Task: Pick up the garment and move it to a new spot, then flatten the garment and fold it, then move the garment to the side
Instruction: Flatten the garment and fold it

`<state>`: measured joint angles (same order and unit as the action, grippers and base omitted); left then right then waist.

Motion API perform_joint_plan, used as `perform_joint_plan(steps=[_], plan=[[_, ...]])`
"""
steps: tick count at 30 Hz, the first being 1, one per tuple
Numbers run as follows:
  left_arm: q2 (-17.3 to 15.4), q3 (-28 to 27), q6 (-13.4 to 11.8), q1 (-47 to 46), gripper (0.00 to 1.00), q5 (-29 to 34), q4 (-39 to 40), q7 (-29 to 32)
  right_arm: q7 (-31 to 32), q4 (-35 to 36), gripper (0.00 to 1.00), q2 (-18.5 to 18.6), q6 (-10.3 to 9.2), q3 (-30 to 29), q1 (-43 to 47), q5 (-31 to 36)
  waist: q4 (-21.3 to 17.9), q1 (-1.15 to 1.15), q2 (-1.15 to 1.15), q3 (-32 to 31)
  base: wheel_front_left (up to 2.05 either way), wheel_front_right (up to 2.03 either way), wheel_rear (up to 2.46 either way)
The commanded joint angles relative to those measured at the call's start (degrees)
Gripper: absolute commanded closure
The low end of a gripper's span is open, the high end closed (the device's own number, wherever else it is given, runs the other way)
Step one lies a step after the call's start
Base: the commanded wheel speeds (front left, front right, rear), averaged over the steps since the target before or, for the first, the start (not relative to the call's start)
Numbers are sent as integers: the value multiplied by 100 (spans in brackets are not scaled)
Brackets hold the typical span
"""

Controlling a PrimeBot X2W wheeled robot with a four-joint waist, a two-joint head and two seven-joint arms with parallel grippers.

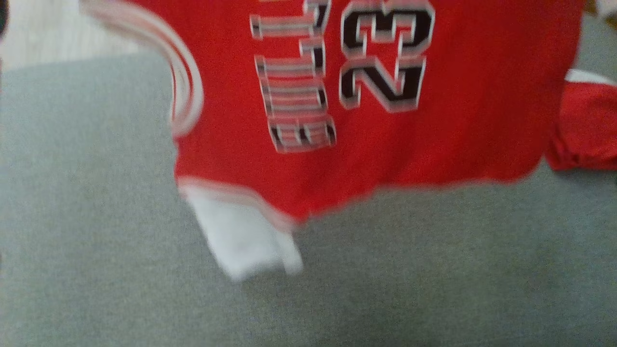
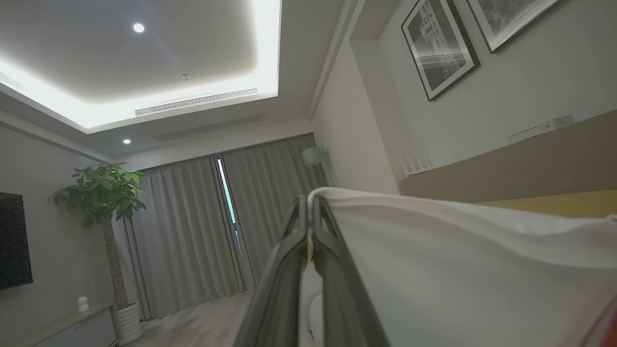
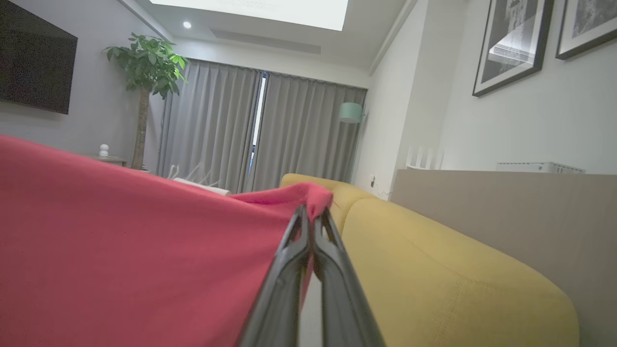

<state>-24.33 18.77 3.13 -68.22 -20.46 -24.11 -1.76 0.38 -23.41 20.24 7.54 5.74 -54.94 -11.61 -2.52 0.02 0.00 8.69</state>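
Head view, starting at the left: what do you get?

Blurred, but a red garment (image 1: 482,96) spreads across the upper part of the frame over a grey ground (image 1: 96,217) that I cannot identify. Its left edge carries a curved white-and-red trim (image 1: 185,82). Below that, a white flap (image 1: 241,236) hangs off the lower hem.

And further right?

First comes striped lettering (image 1: 294,91), then the number 23 (image 1: 385,58) in black with a pale outline, both reading sideways. Past the right edge sits a second bit of red cloth (image 1: 585,130) with a white band. Whether it belongs to the same piece I cannot tell.

Left wrist view?

The left pincer (image 2: 310,205) has its two dark fingers pressed together on a white fabric edge. From the tips the cloth runs off to the right and down, taut along its top, with a sliver of red at the bottom right corner. Behind it are a potted plant (image 2: 101,193) at left, grey curtains (image 2: 217,226) in the middle and framed pictures (image 2: 438,46) on the wall at right.

Right wrist view?

Red cloth covers the left half and rises to a small bunched corner right at the tips of the right pincer (image 3: 312,214), whose fingers are clamped on it. So the cloth lies to the left of those fingers. To their right is a yellow sofa (image 3: 434,270), apart from the cloth.
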Motion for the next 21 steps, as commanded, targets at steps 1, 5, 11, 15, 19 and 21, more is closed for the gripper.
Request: perform_joint_plan(steps=[1,5,11,15,19,21], plan=[[-209,-167,12,-355,100,51,103,-28,-58,122,100,62,-5,39,-255,-32,129,-2,0,502,0,0,0],[-9,-91,-23,-1366,100,296,-653,-565,-647,-656,100,156,-5,331,-1300,14,227,-2,0,1033,0,0,0],[361,-98,19,-2168,100,328,-1437,-1240,-1405,-1638,100,310,-5,554,-2338,299,413,-2,0,1539,0,0,0],[521,-84,182,-1864,100,203,-1581,-1310,-1507,-2070,100,372,-5,633,-2223,399,562,-2,0,1664,0,0,0],[679,-172,287,-1181,100,47,-1375,-1320,-1532,-2367,100,390,-5,600,-1822,416,753,-2,0,1708,0,0,0],[727,-219,333,-697,100,-15,-1175,-1321,-1534,-2395,100,373,-5,485,-1528,367,814,-2,0,1677,0,0,0]])
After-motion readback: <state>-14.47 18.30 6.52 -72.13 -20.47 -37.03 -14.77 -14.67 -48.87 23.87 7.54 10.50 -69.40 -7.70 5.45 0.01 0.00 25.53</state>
